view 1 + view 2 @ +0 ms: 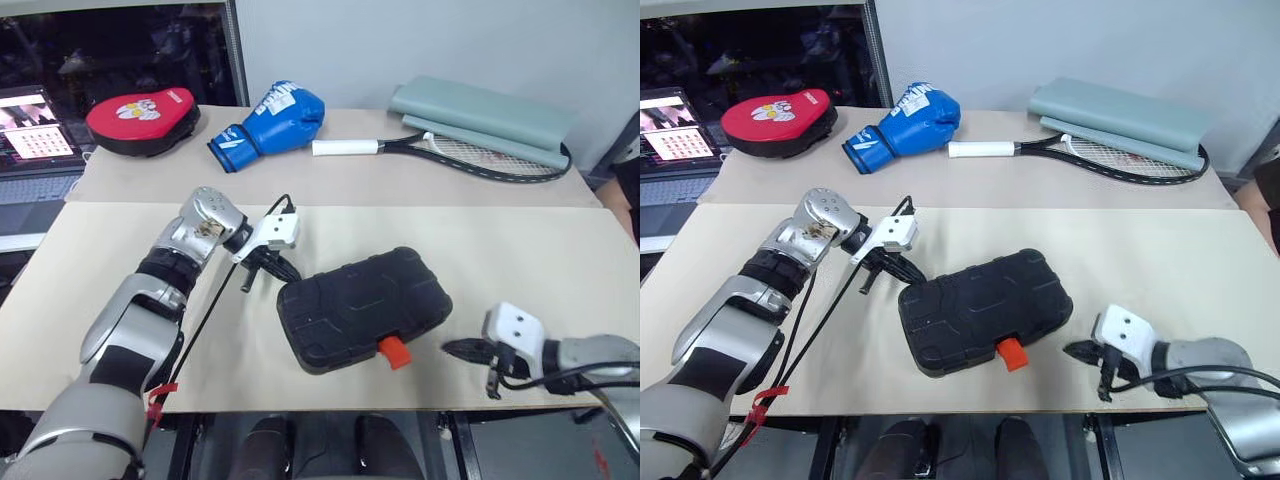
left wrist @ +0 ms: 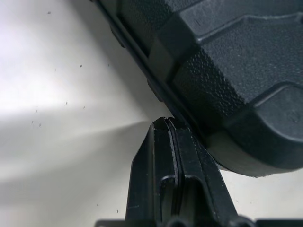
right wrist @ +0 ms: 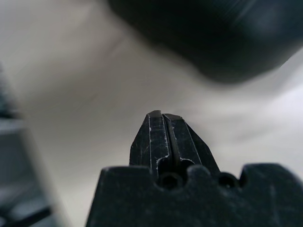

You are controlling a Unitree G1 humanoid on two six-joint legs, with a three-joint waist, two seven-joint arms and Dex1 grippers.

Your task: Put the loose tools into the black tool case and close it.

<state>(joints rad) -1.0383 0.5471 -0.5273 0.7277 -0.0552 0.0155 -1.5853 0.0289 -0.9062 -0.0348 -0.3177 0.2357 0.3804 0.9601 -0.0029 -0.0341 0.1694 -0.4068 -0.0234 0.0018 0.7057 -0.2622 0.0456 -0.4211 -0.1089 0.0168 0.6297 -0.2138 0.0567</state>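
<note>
Nearest you, one right tool (image 1: 455, 349), fingers pressed together and empty, hovers low over the table (image 1: 560, 280) at its front right; its forearm comes in from the right edge and the fingers point left toward the case, a short gap away. Next, one black tool case (image 1: 362, 305), lid down and shut, lies flat on the front table near its front edge, centre; its long axis runs from front left to back right, slightly skewed to the table edge, and its one orange latch (image 1: 394, 351) sticks out of the long side facing you. At the case's back-left corner you have one left tool (image 1: 288, 272), fingers together and gripping nothing, tips right at the case's corner edge; I cannot tell whether they touch it. That arm reaches forward from the lower left, bent at the wrist so the tool angles down and to the right. Further back, on the second table: one red-and-black punch pad (image 1: 144, 119) at far left, one blue boxing glove (image 1: 270, 123) beside it, one tennis racket (image 1: 455, 153) with its white handle pointing left, and one folded grey-green cover (image 1: 485, 118) lying behind the racket head.
</note>
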